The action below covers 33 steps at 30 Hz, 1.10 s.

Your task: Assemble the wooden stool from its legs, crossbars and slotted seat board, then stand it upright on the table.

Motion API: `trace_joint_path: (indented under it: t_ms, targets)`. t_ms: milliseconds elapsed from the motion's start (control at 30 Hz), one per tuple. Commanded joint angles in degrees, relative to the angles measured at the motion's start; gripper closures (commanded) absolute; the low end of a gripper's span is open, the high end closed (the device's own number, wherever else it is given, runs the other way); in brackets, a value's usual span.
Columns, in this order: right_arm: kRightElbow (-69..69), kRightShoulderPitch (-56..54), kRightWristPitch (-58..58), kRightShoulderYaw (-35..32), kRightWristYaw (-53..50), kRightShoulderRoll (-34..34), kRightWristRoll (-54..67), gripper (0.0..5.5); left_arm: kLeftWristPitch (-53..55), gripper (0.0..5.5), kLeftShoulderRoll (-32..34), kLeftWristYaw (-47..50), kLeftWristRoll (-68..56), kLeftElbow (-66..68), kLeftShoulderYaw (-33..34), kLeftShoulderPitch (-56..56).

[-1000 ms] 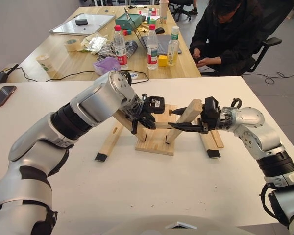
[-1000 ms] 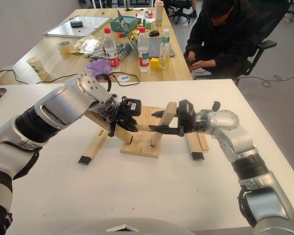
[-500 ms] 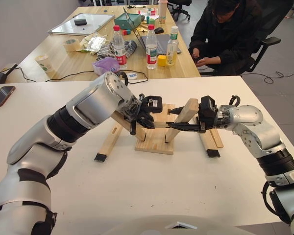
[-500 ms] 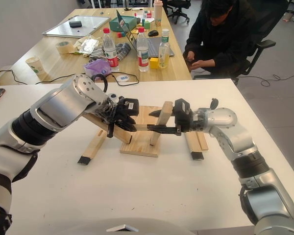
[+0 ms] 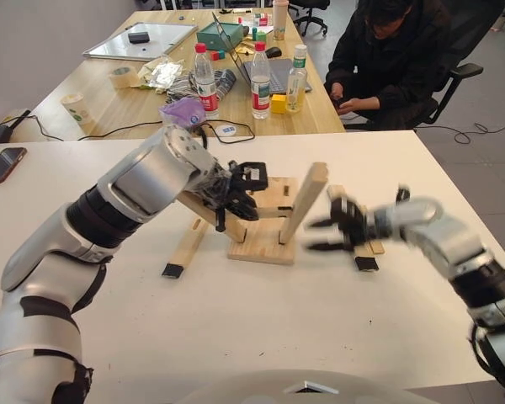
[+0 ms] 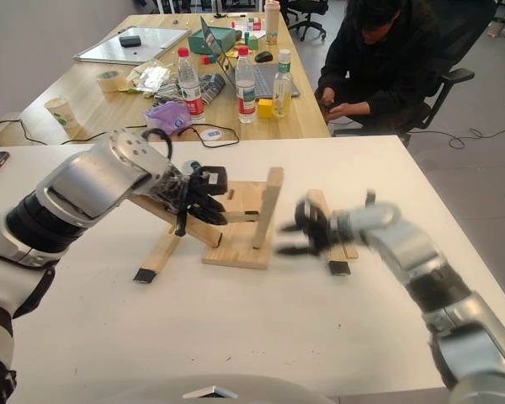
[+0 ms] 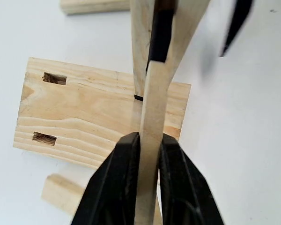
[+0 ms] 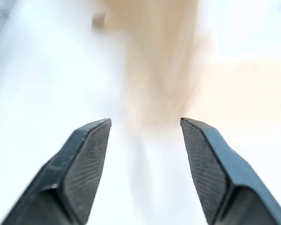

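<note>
From the head, the slotted seat board (image 5: 257, 246) lies flat on the white desk (image 5: 236, 337) between the two arms. Two legs stand in the board, leaning a little, their top ends up in the air. A thin crossbar (image 5: 265, 212) runs sideways from the right one to the left tool (image 5: 227, 202), which is clamped on the bar's near end above the board's left edge. A third leg (image 5: 185, 247) lies on the desk just left of the board, black foot toward the robot. More legs (image 5: 369, 250) lie side by side on the desk to the right. The right tool (image 5: 311, 236) hovers low between those legs and the right standing leg, spread open, gripping nothing, apart from the leg

In the left wrist view, the two black fingers (image 7: 124, 178) pinch the crossbar from both sides, and the bar runs on to the right standing leg. The board shows below with two slots (image 7: 54, 78) near one edge

In the right wrist view, the fingers (image 8: 84, 159) stand wide apart with nothing between them; blurred wood lies beyond
</note>
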Motion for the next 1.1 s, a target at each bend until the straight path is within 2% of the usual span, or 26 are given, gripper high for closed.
trace_joint_path:
  t_ms: [33,200,233,267,400,733,867,933,1033,1100]
  targets:
    - [-1.2,-1.9,1.0,-1.7,0.8,0.4,-2.3,2.01,3.1,5.05,0.1,0.1,0.2,3.3,-1.5,3.3]
    - [-1.1,-1.5,1.1,-3.2,0.8,1.7,-3.8,1.25,3.6,5.05,-1.7,0.0,-0.8,4.3,1.4,2.0]
    - [-1.1,-1.5,1.1,-3.4,0.7,2.0,-4.0,1.12,3.9,4.68,-2.2,0.1,-1.2,4.5,2.2,1.7]
    - [-1.1,-1.5,1.1,-3.7,0.7,2.2,-4.2,0.98,4.2,4.59,-2.8,0.4,-1.6,4.7,3.1,1.3]
    - [-0.8,-1.2,1.0,-4.8,0.7,3.2,-5.1,0.28,5.0,4.51,-5.2,1.6,-3.6,6.4,8.3,-1.1]
    - [-1.7,0.2,1.8,-6.7,0.2,4.3,-5.6,0.28,7.0,4.51,-8.0,7.1,-7.7,11.6,22.8,-10.0]
    - [-3.2,1.0,3.6,-10.5,-3.9,6.6,-4.3,0.28,4.7,4.51,-10.0,20.2,-6.0,15.3,36.1,-11.5]
    - [-4.7,1.0,5.8,-14.8,-9.6,9.2,-3.2,0.61,4.0,4.51,-11.4,28.7,-5.3,11.5,44.9,-7.0]
    - [-9.3,2.2,9.6,-20.3,-18.7,12.2,-3.1,1.08,4.2,4.92,-15.5,40.6,-3.7,1.9,57.3,3.7]
    - [-12.3,3.2,12.6,-23.8,-25.3,14.8,-3.3,1.4,3.4,5.2,-19.1,47.5,-2.3,-3.5,62.6,10.5]
